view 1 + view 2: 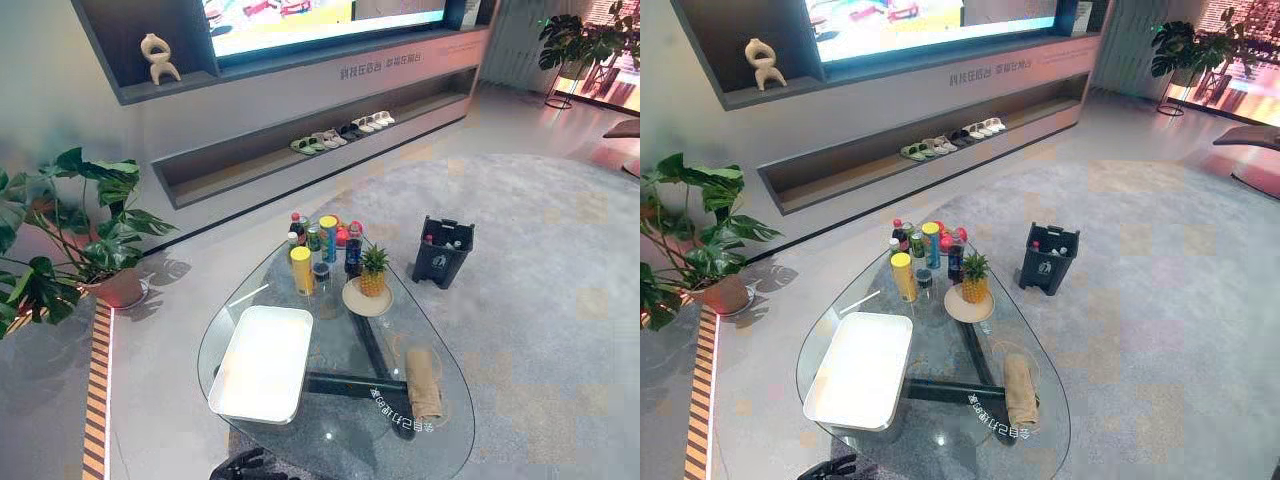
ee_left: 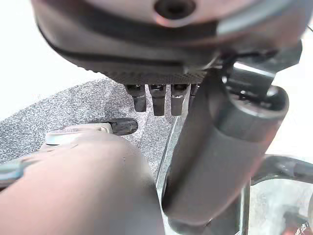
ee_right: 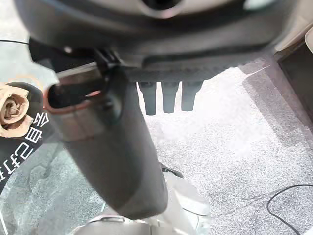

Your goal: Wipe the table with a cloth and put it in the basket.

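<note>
The fingers (image 2: 157, 100) of the left hand (image 2: 122, 49) hang straight and slightly apart, holding nothing, by the near rim of the glass bench (image 1: 230, 310). The right hand (image 3: 195, 44) has its fingers (image 3: 168, 100) straight and empty too, over the grey carpet (image 3: 234, 147). The rolled tan cloth (image 1: 424, 383) lies on the bench's near right part, well apart from the white basket (image 1: 262, 365) on its left.

A table (image 1: 215, 330) is placed at the lower centre of the frame. A tray (image 1: 262, 362) is laid on its left part and a cloth (image 1: 424, 383) near its lower right edge. Bottles (image 1: 322, 243) are clustered at its upper end, and a pineapple (image 1: 373, 271) is set on a plate (image 1: 366, 300) just below and to the right of them. A basket (image 1: 443, 251) is set on the carpet (image 1: 540, 300) right of the table, apart from it. A plant (image 1: 75, 230) is placed at the left edge.
</note>
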You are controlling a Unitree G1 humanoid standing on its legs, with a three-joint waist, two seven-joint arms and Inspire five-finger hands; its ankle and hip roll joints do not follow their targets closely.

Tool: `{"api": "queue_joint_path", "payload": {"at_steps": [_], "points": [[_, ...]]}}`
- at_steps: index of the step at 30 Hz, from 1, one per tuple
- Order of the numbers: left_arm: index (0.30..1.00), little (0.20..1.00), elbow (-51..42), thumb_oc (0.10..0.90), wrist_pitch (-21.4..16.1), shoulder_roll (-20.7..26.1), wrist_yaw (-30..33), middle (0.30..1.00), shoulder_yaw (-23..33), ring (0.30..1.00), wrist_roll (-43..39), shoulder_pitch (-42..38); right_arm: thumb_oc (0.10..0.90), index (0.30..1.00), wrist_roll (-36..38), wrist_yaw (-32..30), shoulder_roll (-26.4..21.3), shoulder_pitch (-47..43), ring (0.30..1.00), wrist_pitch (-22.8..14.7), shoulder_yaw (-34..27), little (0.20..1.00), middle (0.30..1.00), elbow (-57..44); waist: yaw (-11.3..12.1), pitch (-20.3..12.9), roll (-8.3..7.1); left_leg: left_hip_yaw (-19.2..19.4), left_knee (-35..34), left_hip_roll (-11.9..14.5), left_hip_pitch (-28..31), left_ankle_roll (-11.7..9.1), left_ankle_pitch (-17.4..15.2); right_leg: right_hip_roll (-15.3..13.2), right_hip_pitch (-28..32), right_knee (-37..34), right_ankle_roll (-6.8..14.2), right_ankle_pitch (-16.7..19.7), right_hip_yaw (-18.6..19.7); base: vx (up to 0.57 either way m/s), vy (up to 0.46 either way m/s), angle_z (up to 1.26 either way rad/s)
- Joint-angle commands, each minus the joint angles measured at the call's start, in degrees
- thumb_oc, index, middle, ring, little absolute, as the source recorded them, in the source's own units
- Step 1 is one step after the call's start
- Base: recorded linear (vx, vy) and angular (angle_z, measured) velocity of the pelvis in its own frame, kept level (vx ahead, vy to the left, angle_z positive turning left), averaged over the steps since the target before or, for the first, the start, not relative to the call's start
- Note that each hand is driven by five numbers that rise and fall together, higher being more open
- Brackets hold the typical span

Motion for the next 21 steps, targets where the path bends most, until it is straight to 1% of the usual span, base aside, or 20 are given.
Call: {"api": "queue_joint_path", "payload": {"at_steps": [1,5,21], "points": [[0.9,0.9,2.65,0.8,-1.32,0.44,0.17,0.9,-0.09,0.9,1.71,-6.54,0.8,0.9,-0.29,-1.33,-0.28,-4.96,0.9,0.3,0.15,0.9,0.9,3.11,0.95,2.32,-0.32,1.16,0.35,-0.06,2.73,-1.11,-6.14,-1.77,-2.6,0.4,2.46,1.93,0.61,-0.12,-0.132,-0.8],[0.9,0.9,2.48,0.8,-1.5,0.35,-0.08,0.9,0.13,0.9,0.66,-6.67,0.8,0.9,-0.37,-1.3,-0.3,-5.02,0.9,0.27,0.13,0.9,0.9,3.22,1.0,2.29,-0.36,1.21,0.35,-0.05,2.69,-1.13,-6.14,-1.78,-2.65,0.43,2.47,1.9,0.52,0.0,0.0,0.0],[0.9,0.9,2.69,0.8,-1.35,0.6,-0.28,0.9,0.37,0.9,1.18,-6.86,0.8,0.9,-0.52,-0.94,-0.52,-4.92,0.9,0.41,0.26,0.9,0.9,2.64,0.98,2.57,-0.6,1.19,0.35,0.04,2.62,-1.11,-6.11,-1.69,-2.75,0.51,2.46,1.86,0.63,0.0,0.0,0.0]]}}
